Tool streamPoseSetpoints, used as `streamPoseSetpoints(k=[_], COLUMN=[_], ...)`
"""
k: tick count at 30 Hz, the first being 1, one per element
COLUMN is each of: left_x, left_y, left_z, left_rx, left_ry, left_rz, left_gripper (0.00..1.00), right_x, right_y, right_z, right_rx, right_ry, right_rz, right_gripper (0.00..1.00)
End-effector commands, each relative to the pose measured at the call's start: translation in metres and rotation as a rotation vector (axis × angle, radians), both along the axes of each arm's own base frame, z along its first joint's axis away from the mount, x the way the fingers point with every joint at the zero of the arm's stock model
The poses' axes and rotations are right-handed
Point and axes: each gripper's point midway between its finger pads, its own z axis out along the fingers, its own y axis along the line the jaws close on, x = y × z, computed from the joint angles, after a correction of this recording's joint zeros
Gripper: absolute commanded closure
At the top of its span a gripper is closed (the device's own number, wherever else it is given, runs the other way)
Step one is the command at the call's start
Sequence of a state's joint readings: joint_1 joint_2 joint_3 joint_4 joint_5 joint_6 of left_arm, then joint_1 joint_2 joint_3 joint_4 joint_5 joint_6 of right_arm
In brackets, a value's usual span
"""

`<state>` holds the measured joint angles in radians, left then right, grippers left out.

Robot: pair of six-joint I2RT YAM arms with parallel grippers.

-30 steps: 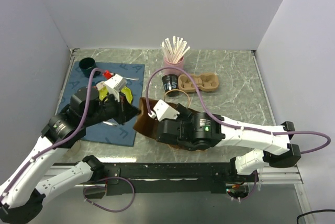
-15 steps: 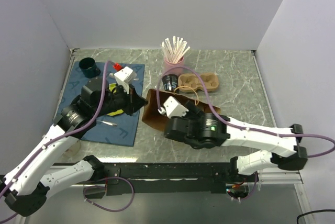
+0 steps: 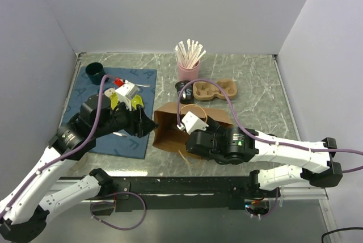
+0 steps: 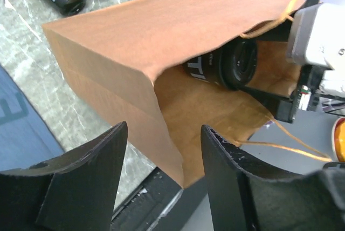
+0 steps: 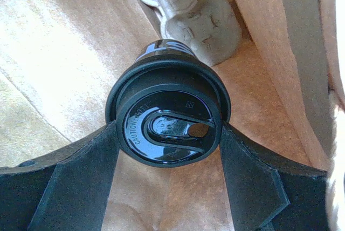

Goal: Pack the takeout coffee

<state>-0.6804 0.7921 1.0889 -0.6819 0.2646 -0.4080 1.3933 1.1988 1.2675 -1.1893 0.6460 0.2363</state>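
Observation:
A brown paper bag [image 3: 168, 125] stands upright at the table's front middle, its mouth [image 4: 215, 117] gaping towards the left wrist camera. Inside it, my right gripper [image 5: 168, 153] is shut on a black lidded coffee cup [image 5: 167, 126], one finger against each side of the lid. The same cup [image 4: 225, 68] shows through the bag's mouth in the left wrist view. My left gripper [image 4: 164, 153] stands open just in front of the bag's edge, gripping nothing. A second black coffee cup [image 3: 182, 86] stands behind the bag.
A pulp cup carrier [image 3: 215, 89] and a pink cup of wooden stirrers [image 3: 189, 68] stand at the back. A pale pulp piece [image 5: 194, 18] lies beyond the held cup inside the bag. A blue mat [image 3: 99, 98] with a dark cup [image 3: 95, 72] covers the left.
My left gripper has opened and let go of the bag's edge. The bag has settled lower, with the right gripper and cup farther inside it.

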Motion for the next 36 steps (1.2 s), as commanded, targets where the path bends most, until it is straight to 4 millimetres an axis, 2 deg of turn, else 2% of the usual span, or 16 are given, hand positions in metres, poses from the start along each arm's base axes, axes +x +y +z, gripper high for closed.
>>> streamPoseSetpoints(k=[1, 8, 11, 15, 19, 22, 23, 26, 29, 32, 34, 36], left_x=[-0.011, -0.006, 0.001, 0.019, 0.031, 0.035, 0.035, 0.032, 0.023, 0.015, 0.01, 0.007], left_y=[0.002, 0.004, -0.003, -0.007, -0.004, -0.002, -0.002, -0.006, -0.017, -0.025, -0.026, -0.024], left_z=[0.002, -0.015, -0.007, -0.01, -0.007, -0.007, -0.005, 0.006, 0.008, 0.0, -0.004, -0.004], left_rx=[-0.039, -0.011, -0.036, 0.005, 0.027, 0.039, 0.038, 0.004, -0.032, -0.048, -0.063, -0.073], left_ry=[0.057, 0.09, 0.067, 0.06, 0.03, 0.014, 0.001, -0.027, -0.016, 0.023, 0.029, 0.025], left_rz=[0.01, 0.049, 0.048, 0.082, 0.132, 0.144, 0.14, 0.114, 0.033, -0.019, -0.037, -0.04], left_gripper=[0.37, 0.39, 0.4, 0.42, 0.44, 0.5, 0.65, 0.9, 0.96, 0.99, 0.99, 0.99], right_x=[0.003, 0.007, 0.008, 0.01, 0.012, 0.012, 0.012, 0.013, 0.015, 0.017, 0.019, 0.025], right_y=[0.016, 0.03, 0.032, 0.03, 0.025, 0.02, 0.019, 0.022, 0.03, 0.04, 0.048, 0.053], right_z=[0.011, 0.016, 0.017, 0.018, 0.022, 0.022, 0.023, 0.025, 0.03, 0.042, 0.045, 0.039], right_rx=[0.071, 0.078, 0.071, 0.055, 0.055, 0.042, 0.042, 0.038, 0.025, 0.054, 0.048, -0.003], right_ry=[-0.017, -0.028, -0.034, -0.044, -0.053, -0.057, -0.059, -0.068, -0.101, -0.143, -0.17, -0.193], right_rz=[0.007, 0.015, 0.021, 0.022, 0.013, 0.007, 0.007, 0.066, 0.173, 0.248, 0.297, 0.34], right_gripper=[0.55, 0.55, 0.55, 0.55, 0.55, 0.55, 0.55, 0.54, 0.54, 0.55, 0.55, 0.55])
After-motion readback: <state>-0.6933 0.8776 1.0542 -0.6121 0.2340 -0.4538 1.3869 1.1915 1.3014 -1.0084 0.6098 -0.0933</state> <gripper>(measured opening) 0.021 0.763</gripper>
